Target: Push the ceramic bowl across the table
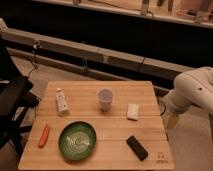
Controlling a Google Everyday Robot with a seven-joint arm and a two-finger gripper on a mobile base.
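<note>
End effector (171, 120): hangs off the worktop's right edge, below the white arm, level with the pale block; whether wide or narrow I cannot tell.
Arm (192, 90): white, bent in from the right, clear of every item, so no push looks begun.
Worktop (85, 92): light wood with plank seams, small dark mark at the near right corner.
Block (132, 111): pale, nearest the end effector, right of centre.
Cup (105, 99): small, pale, upright, mid-worktop behind the bowl.
Black slab (137, 147): flat, near right, angled.
Bowl (77, 141): green, glossy, pale swirls, near edge left of centre, touching nothing.
Bottle (61, 101): upright at far left.
Orange item (44, 135): 1 carrot-like piece, left of the bowl.
Judgement: the bowl's open sides suit a sideways push; cup and slab sit near the reach path.
</note>
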